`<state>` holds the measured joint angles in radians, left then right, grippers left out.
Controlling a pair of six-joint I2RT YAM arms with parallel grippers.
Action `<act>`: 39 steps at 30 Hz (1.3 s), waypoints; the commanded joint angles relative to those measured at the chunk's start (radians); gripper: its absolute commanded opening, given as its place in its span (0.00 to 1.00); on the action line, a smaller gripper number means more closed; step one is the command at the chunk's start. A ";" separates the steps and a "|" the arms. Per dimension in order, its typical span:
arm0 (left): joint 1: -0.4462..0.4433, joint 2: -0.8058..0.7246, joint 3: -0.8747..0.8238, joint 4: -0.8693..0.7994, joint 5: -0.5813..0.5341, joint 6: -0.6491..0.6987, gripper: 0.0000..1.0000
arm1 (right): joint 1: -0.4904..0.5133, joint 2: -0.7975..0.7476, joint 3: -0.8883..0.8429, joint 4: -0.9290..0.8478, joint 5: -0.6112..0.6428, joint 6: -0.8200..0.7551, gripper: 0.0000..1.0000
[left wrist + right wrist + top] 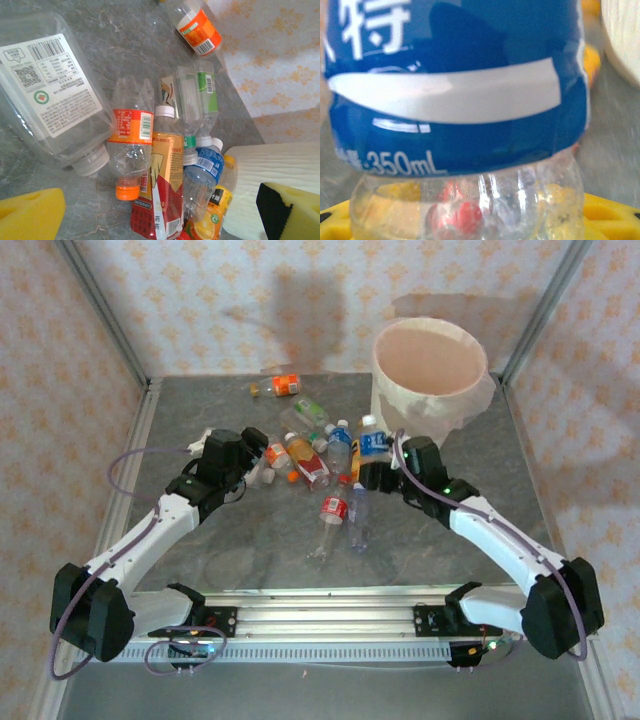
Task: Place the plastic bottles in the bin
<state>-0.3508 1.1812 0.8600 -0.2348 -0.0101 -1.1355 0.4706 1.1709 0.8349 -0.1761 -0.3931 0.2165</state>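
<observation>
Carrying white Chinese characters, the blue-label bottle (455,100) reads "350mL".

The bin (430,365) is white outside, pinkish inside; the table (240,540) is marbled grey. The walls (200,310) are cream with orange flowers. One bottle (455,75) has a blue label with a white band.

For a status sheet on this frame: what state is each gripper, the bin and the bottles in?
left gripper, open, empty
right gripper, closed on blue-label bottle
bin, upright, open, no bottle seen inside
other bottles, lying on the table, some crushed
</observation>
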 commanded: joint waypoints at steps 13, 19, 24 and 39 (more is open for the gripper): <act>0.007 0.010 0.030 -0.016 0.025 0.046 1.00 | -0.043 0.199 0.647 -0.078 0.264 -0.187 0.55; 0.007 0.012 0.039 -0.022 0.030 0.058 1.00 | -0.161 0.347 0.827 -0.231 0.303 -0.216 0.56; 0.007 -0.006 0.016 0.012 0.034 0.057 1.00 | -0.225 0.487 0.989 -0.408 0.407 -0.260 0.56; 0.007 -0.088 -0.053 0.023 -0.023 0.041 1.00 | -0.328 0.812 1.383 -0.734 0.425 -0.285 0.59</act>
<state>-0.3508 1.1198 0.8272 -0.2188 0.0132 -1.0988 0.1448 1.9491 2.1502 -0.7952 0.0162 -0.0578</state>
